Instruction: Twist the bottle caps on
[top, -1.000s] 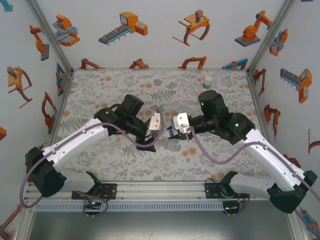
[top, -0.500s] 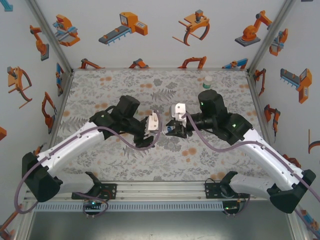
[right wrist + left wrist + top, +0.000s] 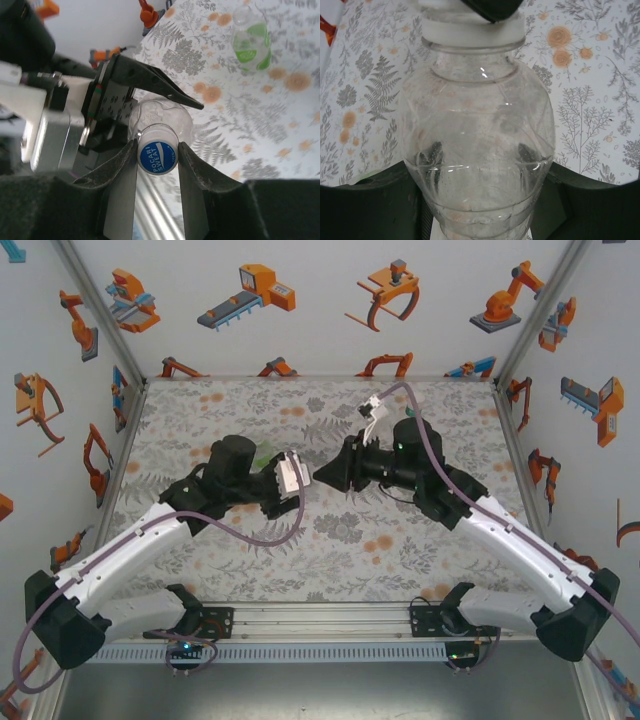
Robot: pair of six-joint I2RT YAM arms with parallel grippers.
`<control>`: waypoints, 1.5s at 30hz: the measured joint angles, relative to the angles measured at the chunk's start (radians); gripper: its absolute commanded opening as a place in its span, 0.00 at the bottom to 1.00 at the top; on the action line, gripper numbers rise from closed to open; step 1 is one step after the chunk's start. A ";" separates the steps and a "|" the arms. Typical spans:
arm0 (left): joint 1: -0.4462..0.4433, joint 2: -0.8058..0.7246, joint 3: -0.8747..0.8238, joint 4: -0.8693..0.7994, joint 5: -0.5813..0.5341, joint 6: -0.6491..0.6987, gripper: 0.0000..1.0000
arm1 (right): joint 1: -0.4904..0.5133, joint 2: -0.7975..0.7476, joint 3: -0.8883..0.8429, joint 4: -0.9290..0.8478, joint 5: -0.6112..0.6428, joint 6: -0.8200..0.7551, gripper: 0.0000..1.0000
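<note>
1. Since a second ago both my arms have swung away from the near middle of the table [image 3: 200,410]. The meeting point now sits farther back, and my right wrist has rolled over.
2. The clear bottle [image 3: 477,145] hangs above the table between the two arms. It is pinched across its lower body by my left gripper [image 3: 477,210], one jaw on each side.
3. The blue cap [image 3: 157,158] is clamped edge to edge in my right gripper [image 3: 157,150] and sits right at the bottle's mouth.
4. I judge we're in the screwing step: cap meeting neck. I cannot tell whether the thread has caught.
5. Next I need to roll my right wrist with the cap square to the neck, while the left holds firm against the twist.
6. The bottle is empty, thin-walled and glossy with a white neck ring. It looks likely to flex if squeezed.
7. A green bottle [image 3: 251,45] waits on the table, well apart.
</note>
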 measured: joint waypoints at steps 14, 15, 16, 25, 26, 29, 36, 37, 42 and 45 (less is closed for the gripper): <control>0.008 -0.015 -0.021 0.022 -0.080 -0.025 0.00 | -0.002 0.076 0.079 -0.113 0.082 0.362 0.08; 0.006 -0.015 -0.021 0.023 -0.080 -0.025 0.00 | -0.001 0.076 0.082 -0.118 0.082 0.361 0.12; 0.006 -0.015 -0.021 0.025 -0.079 -0.025 0.00 | -0.001 0.076 0.085 -0.122 0.083 0.360 0.19; 0.008 -0.009 -0.013 0.038 -0.034 -0.024 0.00 | -0.001 0.073 0.152 -0.195 0.035 0.155 0.54; 0.008 -0.004 -0.007 0.035 -0.021 -0.024 0.00 | -0.001 0.070 0.162 -0.208 0.033 0.120 0.55; 0.007 0.018 0.016 0.015 0.034 -0.016 0.00 | -0.001 0.040 0.185 -0.243 0.025 -0.018 0.55; -0.016 0.116 0.108 -0.110 0.197 0.032 0.00 | -0.001 -0.084 0.184 -0.283 -0.097 -0.448 0.54; -0.021 0.129 0.116 -0.129 0.220 0.040 0.00 | -0.001 -0.101 0.184 -0.294 -0.121 -0.515 0.54; -0.030 0.175 0.148 -0.227 0.335 0.076 0.01 | 0.004 -0.132 0.205 -0.404 -0.250 -0.836 0.53; -0.030 0.203 0.179 -0.282 0.398 0.097 0.02 | 0.013 -0.126 0.217 -0.484 -0.303 -1.006 0.53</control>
